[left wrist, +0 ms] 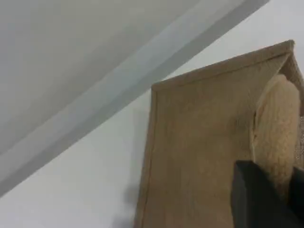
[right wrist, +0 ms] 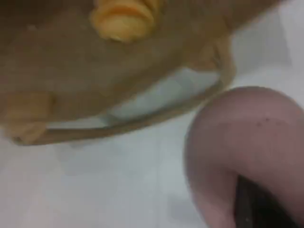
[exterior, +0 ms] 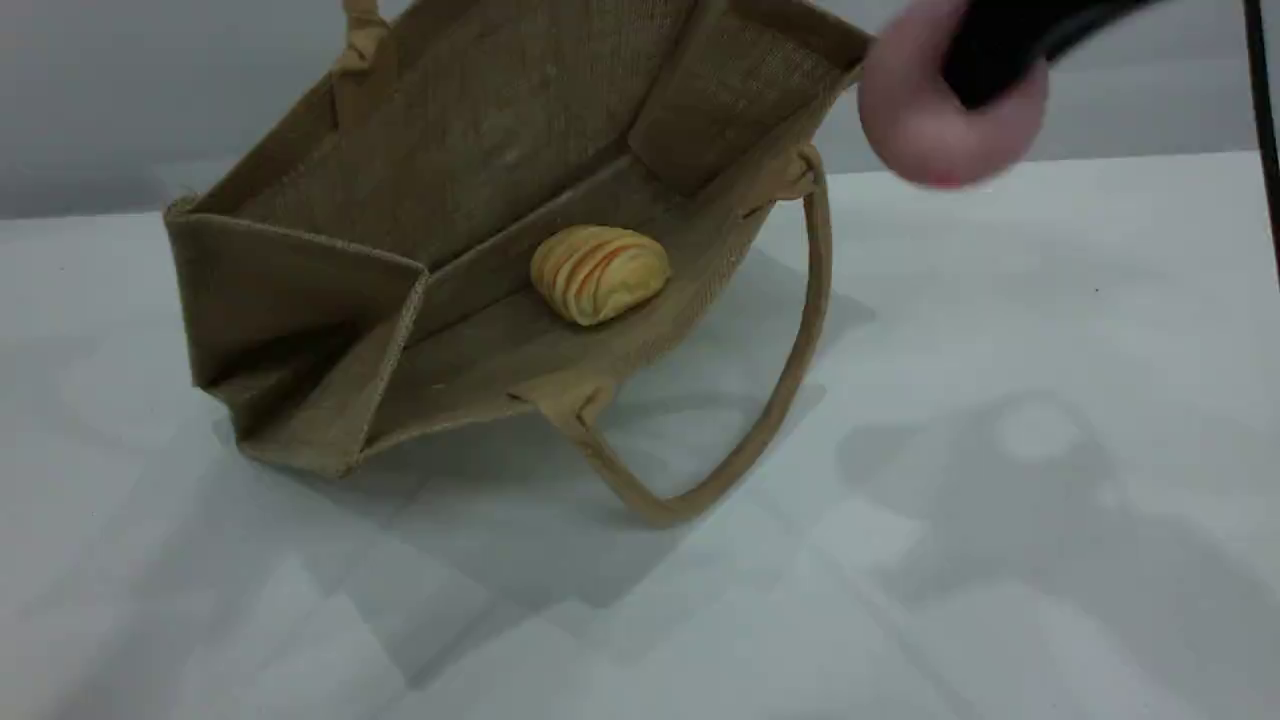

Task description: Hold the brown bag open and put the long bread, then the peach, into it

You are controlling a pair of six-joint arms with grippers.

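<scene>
The brown bag [exterior: 480, 160] is tipped with its mouth facing the camera and held up by its upper handle [exterior: 362, 35], which runs off the top edge. In the left wrist view my left gripper [left wrist: 273, 197] is shut on that padded handle [left wrist: 280, 128]. Inside the bag, on its lower side, lies the long bread [exterior: 598, 272], which also shows in the right wrist view [right wrist: 124, 18]. My right gripper [exterior: 985, 70] is shut on the peach [exterior: 940, 115] in the air, just right of the bag's upper right corner. The peach [right wrist: 247, 147] fills the right wrist view's lower right.
The bag's second handle [exterior: 800, 350] loops out over the white table [exterior: 1000, 500] in front of the mouth. A grey wall [exterior: 100, 100] rises behind the table. A dark cable [exterior: 1265, 120] hangs at the right edge.
</scene>
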